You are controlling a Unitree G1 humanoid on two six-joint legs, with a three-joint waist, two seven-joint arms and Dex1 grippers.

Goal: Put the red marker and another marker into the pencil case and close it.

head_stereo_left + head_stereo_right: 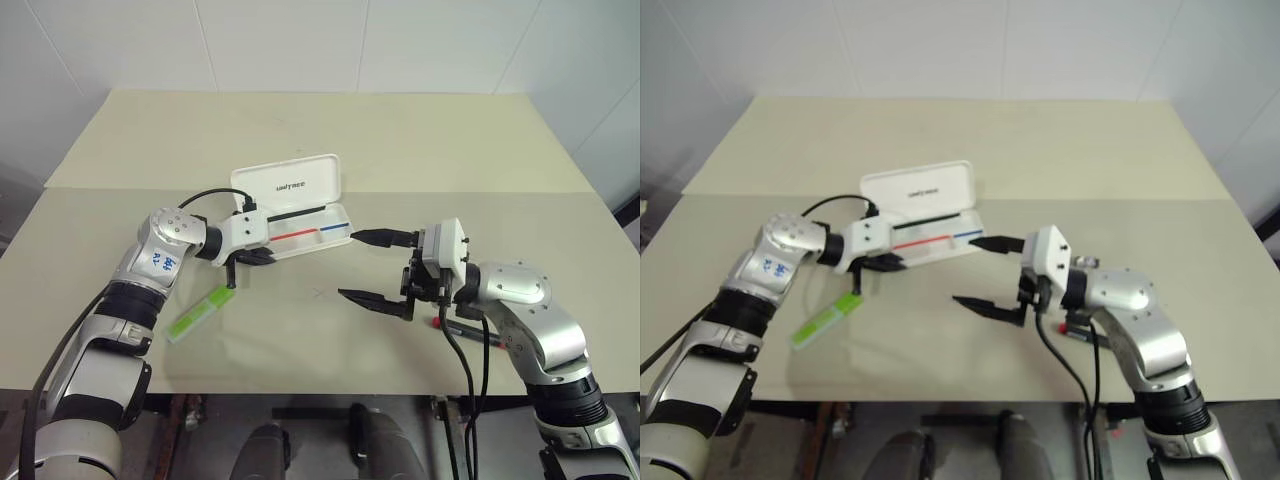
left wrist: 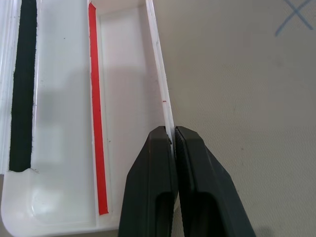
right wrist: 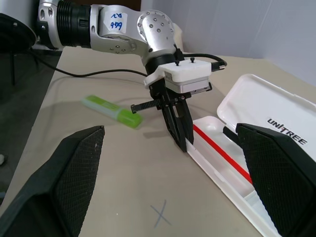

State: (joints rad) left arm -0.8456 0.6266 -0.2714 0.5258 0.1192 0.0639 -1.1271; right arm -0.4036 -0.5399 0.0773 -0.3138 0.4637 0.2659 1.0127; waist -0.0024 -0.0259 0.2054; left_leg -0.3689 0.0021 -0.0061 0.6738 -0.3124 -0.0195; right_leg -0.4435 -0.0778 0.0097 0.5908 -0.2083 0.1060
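Observation:
The white pencil case [image 1: 291,184] lies open at the table's middle, lid up, with red, blue and black stripes inside. My left gripper [image 1: 255,257] is shut on the front wall of the case [image 2: 159,74] near its left end, one finger inside and one outside. The green marker [image 1: 200,313] lies on the table below the left wrist, apart from the case. My right gripper [image 1: 350,265] hangs open just right of the case, pointing left, nothing between its fingers. The red marker [image 1: 441,322] lies on the table under the right wrist, partly hidden by it.
A blue pen cross [image 3: 161,214] is drawn on the beige table [image 1: 400,150] in front of the case. A black cable [image 1: 205,196] loops from the left wrist. The table's front edge runs just below both forearms; white walls stand behind.

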